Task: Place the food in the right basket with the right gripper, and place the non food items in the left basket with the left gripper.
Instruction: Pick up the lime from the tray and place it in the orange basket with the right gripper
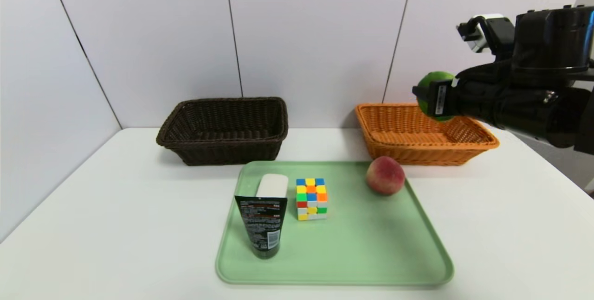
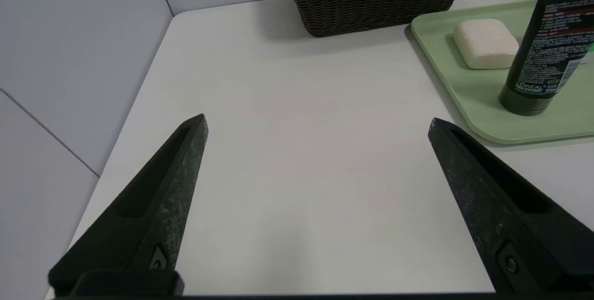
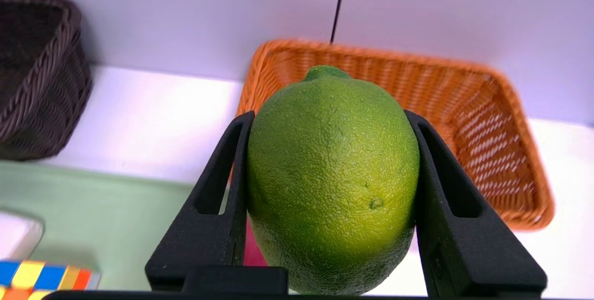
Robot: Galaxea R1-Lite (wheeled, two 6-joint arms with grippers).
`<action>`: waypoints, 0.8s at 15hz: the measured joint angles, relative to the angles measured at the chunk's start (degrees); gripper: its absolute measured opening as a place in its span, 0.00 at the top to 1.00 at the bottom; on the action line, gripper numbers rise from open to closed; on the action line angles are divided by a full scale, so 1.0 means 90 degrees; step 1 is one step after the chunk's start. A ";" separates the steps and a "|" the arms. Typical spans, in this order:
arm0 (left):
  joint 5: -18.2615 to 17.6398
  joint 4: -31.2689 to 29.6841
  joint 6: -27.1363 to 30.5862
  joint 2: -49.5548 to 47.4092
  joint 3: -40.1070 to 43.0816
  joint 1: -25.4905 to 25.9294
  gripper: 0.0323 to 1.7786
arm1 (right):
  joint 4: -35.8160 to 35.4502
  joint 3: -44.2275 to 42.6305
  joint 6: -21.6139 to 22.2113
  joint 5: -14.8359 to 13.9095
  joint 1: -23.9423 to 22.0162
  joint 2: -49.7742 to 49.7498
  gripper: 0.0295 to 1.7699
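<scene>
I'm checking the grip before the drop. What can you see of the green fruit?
The green fruit is oval with pebbly, glossy rind and a small nub at one end. It is whole, clamped at its sides between the fingers of the right gripper, off the table, in the air near the orange basket.

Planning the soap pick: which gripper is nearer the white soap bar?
Left. The open left gripper hovers beside the tray near the soap bar; the right gripper holds a lime above the orange basket.

White table [image 1: 116,226] under my workspace, pale panelled wall [image 1: 153,35] behind w/ dark seams. Green tray [image 1: 371,253] sits mid-table, near the front edge.
</scene>
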 joint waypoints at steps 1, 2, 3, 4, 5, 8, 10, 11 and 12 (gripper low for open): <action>0.0001 0.0003 -0.0005 -0.0001 0.0005 0.0000 0.05 | 0.0079 -0.0196 -0.0125 0.0104 -0.0144 0.0061 0.46; 0.0001 0.0007 -0.0005 -0.0001 0.0008 0.0000 0.05 | 0.0192 -0.0379 -0.0171 0.0165 -0.0278 0.0133 0.46; 0.0001 0.0004 -0.0003 -0.0001 0.0012 0.0000 0.05 | 0.0316 -0.0603 -0.0183 0.0209 -0.0413 0.0236 0.46; 0.0000 0.0004 -0.0005 -0.0001 0.0018 -0.0003 0.05 | 0.0428 -0.0817 -0.0190 0.0236 -0.0547 0.0354 0.46; 0.0001 0.0003 -0.0005 -0.0001 0.0020 -0.0003 0.05 | 0.0501 -0.1023 -0.0195 0.0248 -0.0673 0.0494 0.46; 0.0009 0.0003 -0.0005 -0.0001 0.0020 -0.0003 0.05 | 0.0554 -0.1525 -0.0199 0.0316 -0.1025 0.0993 0.46; 0.0014 0.0004 -0.0005 -0.0001 0.0020 -0.0003 0.05 | 0.0563 -0.1676 -0.0199 0.0335 -0.1173 0.1311 0.46; 0.0022 0.0009 -0.0008 -0.0001 0.0020 -0.0003 0.05 | 0.0637 -0.1720 -0.0202 0.0337 -0.1237 0.1462 0.46; 0.0031 0.0012 -0.0008 -0.0001 0.0018 -0.0003 0.05 | 0.0844 -0.1758 -0.0198 0.0347 -0.1277 0.1587 0.46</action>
